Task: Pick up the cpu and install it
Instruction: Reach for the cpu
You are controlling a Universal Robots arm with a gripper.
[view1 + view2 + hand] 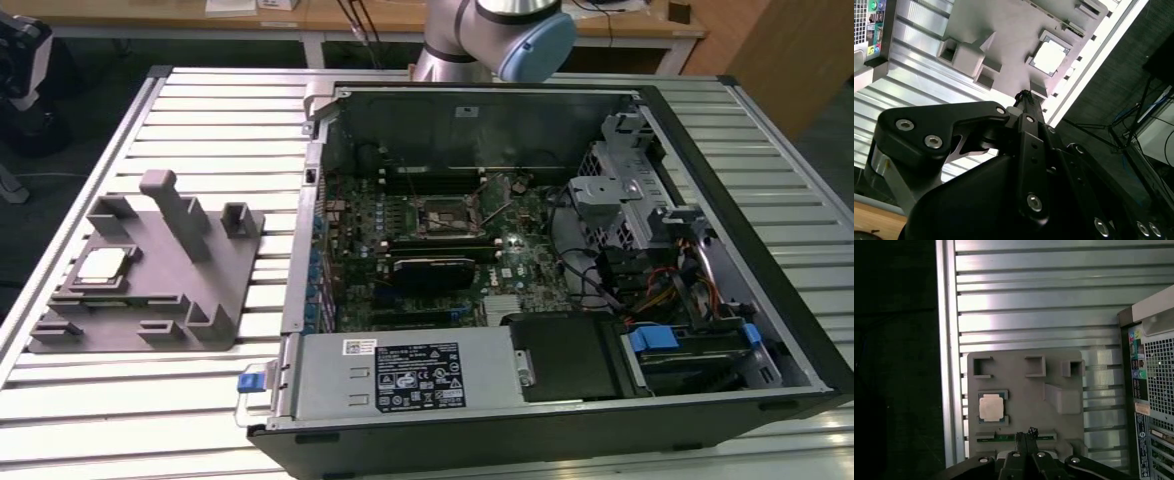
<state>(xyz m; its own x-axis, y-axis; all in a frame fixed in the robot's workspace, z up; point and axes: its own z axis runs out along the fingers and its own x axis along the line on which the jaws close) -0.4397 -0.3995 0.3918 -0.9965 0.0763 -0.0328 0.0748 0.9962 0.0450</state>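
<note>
The cpu (104, 265) is a small silvery square chip lying flat in a recess of the grey fixture block (200, 290) on the exterior view's left. Both wrist views look down on it from well above: the cpu (1050, 56) (991, 406) rests in the fixture (1004, 30) (1024, 385). My gripper (1026, 436) (1025, 96) hangs high over the fixture, its two dark fingers pressed together with nothing between them, its tip a little to one side of the chip. The black socket frame (443, 215) sits mid-motherboard inside the open case.
The open computer case (561, 250) takes up the exterior view's middle and right on a slatted metal table (227, 110). The arm's base (494, 40) stands behind the case. An upright post (174, 210) rises from the fixture. Dark floor lies past the table edge (946, 390).
</note>
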